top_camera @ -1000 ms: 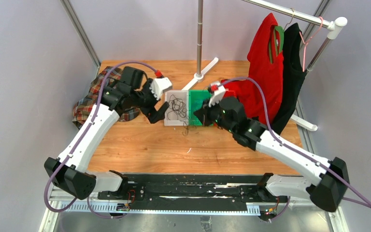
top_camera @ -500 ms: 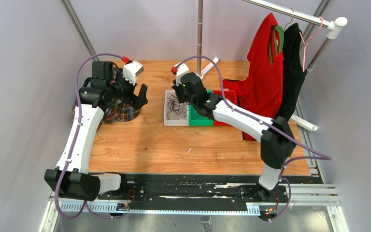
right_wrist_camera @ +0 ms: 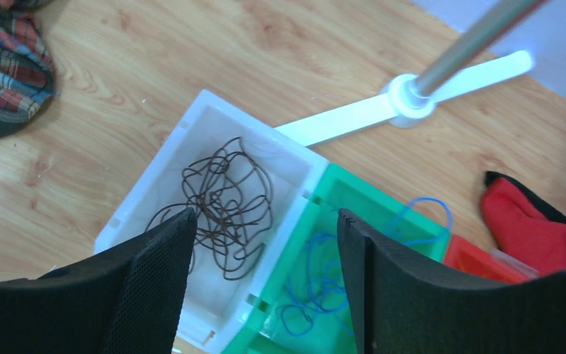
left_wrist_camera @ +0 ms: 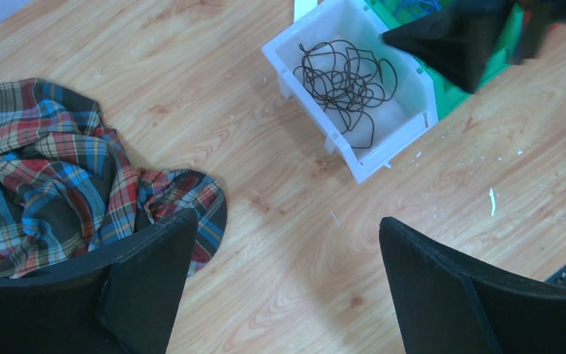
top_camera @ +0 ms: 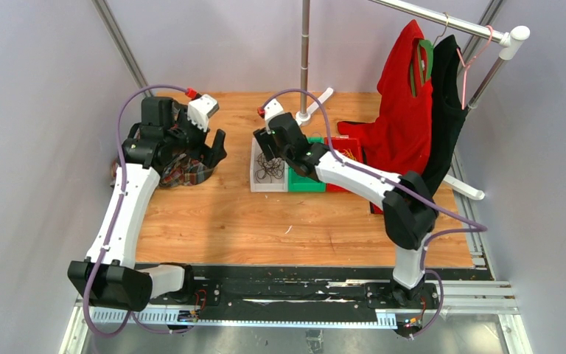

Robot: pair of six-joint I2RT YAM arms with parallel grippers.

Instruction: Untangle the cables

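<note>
My right claw (right_wrist_camera: 265,215) sits at the bottom of its wrist view, fingers spread wide with nothing between them. Just beyond, centre frame, the dark cable (right_wrist_camera: 225,203) lies coiled in the white bin (right_wrist_camera: 153,173). The blue cable (right_wrist_camera: 317,284) lies in the adjoining green bin (right_wrist_camera: 361,203), lower right. My left claw (left_wrist_camera: 287,221) gapes wide and empty over the table (left_wrist_camera: 280,295).
</note>
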